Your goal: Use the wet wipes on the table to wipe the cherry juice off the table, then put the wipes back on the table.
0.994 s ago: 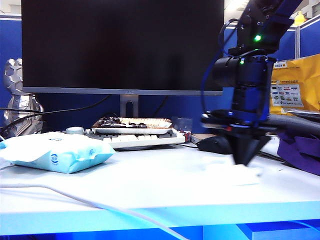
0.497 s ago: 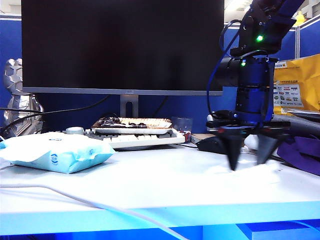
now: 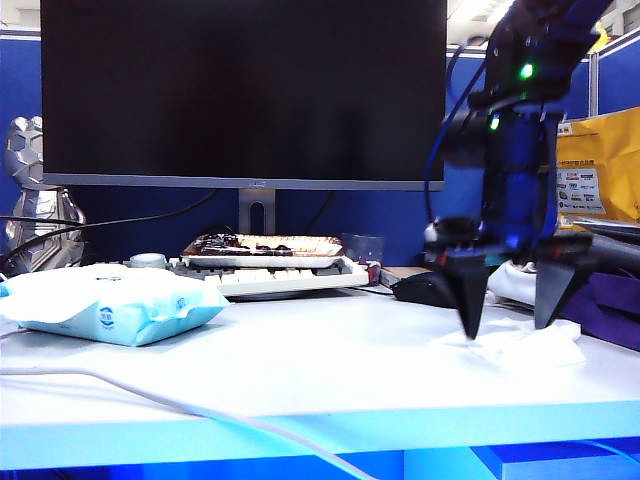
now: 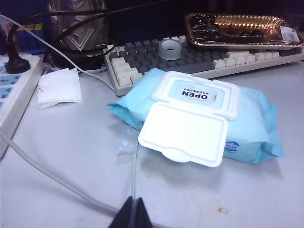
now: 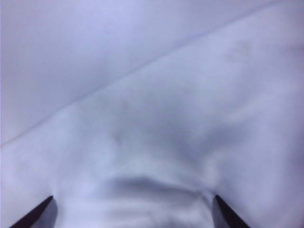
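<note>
The wet wipe (image 3: 540, 348) lies crumpled on the white table (image 3: 300, 370) at the right. My right gripper (image 3: 510, 325) points down over it, open, with one dark finger on each side and the tips close to the sheet. In the right wrist view the wipe (image 5: 190, 118) fills most of the picture between the wide-apart tips of the right gripper (image 5: 133, 211). My left gripper (image 4: 134, 211) hangs shut and empty above a thin cable, short of the blue pack. No cherry juice shows; only a tiny brownish speck (image 4: 222, 209) marks the table.
A light-blue wipes pack (image 3: 110, 300) with its lid open (image 4: 183, 133) lies at the left. Behind stand a monitor (image 3: 240, 90), a keyboard (image 3: 270, 275) bearing a tray of cherries (image 3: 262, 245), and a black mouse (image 3: 425, 290). A white cable (image 3: 150, 395) crosses the front; purple cloth (image 3: 600, 300) lies at the right.
The right gripper was shut on the wipe and has opened wide, letting it go. The wipe now lies loose on the table between the fingers.
</note>
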`<state>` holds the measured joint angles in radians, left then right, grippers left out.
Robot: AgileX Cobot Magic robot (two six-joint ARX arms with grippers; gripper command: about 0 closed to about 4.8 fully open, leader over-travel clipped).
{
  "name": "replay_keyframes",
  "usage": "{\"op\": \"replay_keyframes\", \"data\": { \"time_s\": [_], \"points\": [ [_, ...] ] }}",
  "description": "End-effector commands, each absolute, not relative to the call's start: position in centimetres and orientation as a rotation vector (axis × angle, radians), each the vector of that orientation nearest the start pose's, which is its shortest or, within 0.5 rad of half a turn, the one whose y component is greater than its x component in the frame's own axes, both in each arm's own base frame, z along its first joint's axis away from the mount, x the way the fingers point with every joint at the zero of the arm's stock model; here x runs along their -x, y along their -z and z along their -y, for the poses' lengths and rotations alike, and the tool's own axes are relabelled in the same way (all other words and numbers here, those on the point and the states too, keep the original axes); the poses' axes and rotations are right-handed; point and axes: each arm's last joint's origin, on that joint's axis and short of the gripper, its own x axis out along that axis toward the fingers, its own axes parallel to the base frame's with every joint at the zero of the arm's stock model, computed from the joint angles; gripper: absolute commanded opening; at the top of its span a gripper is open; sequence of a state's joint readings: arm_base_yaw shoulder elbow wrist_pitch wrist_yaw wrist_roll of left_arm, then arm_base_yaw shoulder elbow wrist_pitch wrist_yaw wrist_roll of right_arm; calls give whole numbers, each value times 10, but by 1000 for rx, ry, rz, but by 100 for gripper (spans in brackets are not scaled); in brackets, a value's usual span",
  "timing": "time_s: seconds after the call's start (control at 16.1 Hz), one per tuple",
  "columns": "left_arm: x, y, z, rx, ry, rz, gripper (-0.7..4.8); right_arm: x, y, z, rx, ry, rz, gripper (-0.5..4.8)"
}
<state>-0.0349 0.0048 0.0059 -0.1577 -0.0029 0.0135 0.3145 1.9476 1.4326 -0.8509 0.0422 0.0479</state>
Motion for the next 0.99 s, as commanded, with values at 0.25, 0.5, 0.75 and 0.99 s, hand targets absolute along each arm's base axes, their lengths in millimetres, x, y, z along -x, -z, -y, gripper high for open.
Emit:
{"op": "replay_keyframes", "data": {
  "time_s": [0.25, 0.5, 0.75, 0.99],
  "points": [
    [-96, -149, 3, -21, 37, -166, -5, -363, -250, -118, 163, -221, -1161, 394],
    [-96, -149, 3, -21, 37, -166, -5, -355, -305, -116, 130, -245, -1027, 69],
    [-96, -149, 3, -21, 37, -166, -5, -323, -379, -105, 91, -260, -809, -1],
    [-96, -149, 3, -21, 37, -165, -5, -243, -474, -79, 40, -276, -490, -1]
  ]
}}
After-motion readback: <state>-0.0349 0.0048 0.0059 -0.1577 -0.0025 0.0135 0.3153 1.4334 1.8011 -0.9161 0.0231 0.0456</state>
